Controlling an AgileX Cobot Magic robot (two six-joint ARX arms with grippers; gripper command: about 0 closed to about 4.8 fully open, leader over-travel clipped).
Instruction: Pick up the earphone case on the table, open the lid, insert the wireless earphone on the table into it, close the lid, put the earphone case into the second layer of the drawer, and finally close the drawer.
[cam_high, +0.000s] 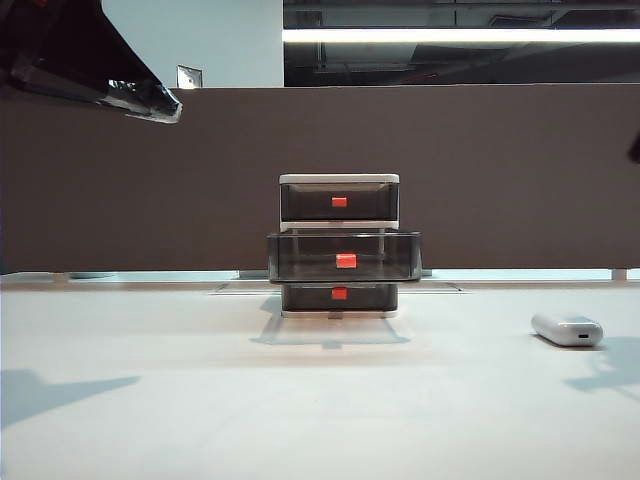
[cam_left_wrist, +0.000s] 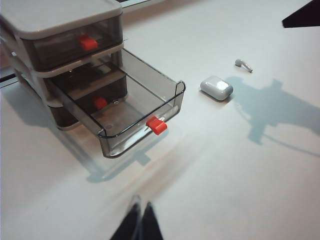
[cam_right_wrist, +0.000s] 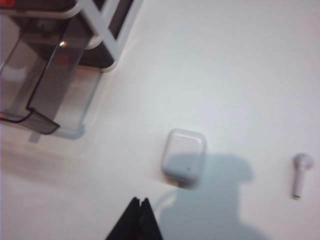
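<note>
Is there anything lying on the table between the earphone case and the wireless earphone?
No. In the right wrist view, only bare table lies between the earphone case and the wireless earphone; they lie apart.

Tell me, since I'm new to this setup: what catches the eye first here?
The drawer cabinet at the table's middle stands out, its second layer pulled open and empty, red-orange tabs on all three fronts. To its right lie the closed white earphone case and, beyond it, a loose wireless earphone. Both grippers are shut and hold nothing, the right gripper well above the table, the left gripper before the open drawer.
</note>
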